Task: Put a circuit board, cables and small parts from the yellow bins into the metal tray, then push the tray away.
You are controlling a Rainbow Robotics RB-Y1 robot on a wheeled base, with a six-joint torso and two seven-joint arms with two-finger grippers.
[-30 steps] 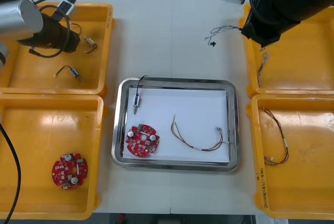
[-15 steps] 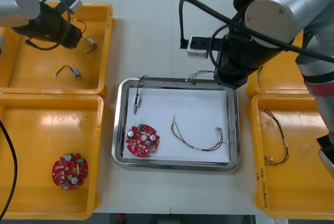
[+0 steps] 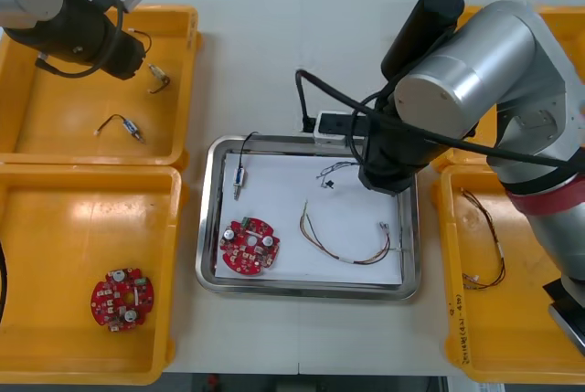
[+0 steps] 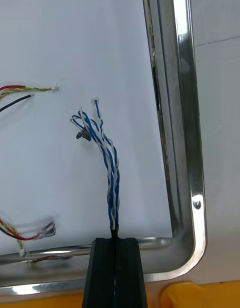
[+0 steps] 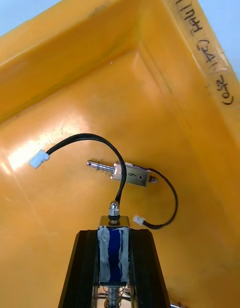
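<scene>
Step in hand: cable delivery, with part pick-up running alongside.

- Right end effector [image 4: 115, 243] is over the metal tray [image 4: 182, 113], near one corner, with its fingers clamped on one end of the twisted blue and white cable [image 4: 111, 168].
- The cable's long axis runs straight out from the fingertips, roughly parallel to the nearby rim. The frayed connector ends point away from the end effector, toward the middle of the white liner. Cannot tell whether the free end rests on the liner or hangs just above it.
- Already in the tray: round red circuit board [image 3: 249, 247], red and yellow cable [image 3: 347, 244].
- Left end effector [image 5: 114, 233] is above the far left yellow bin [image 3: 174, 63], closed on a small metal part [image 5: 114, 253]. That part's axis lines up with the fingers, pin tip pointing outward, and its black lead arches away.
- A second small metal part [image 5: 131, 174] lies loose in the bin just beyond, crosswise to the fingers.

Next move, as I judge it: the right fingers part so the whole cable drops inside the rim, then the arm lifts clear. After that the left arm carries its part across the worktop to the tray.
</scene>
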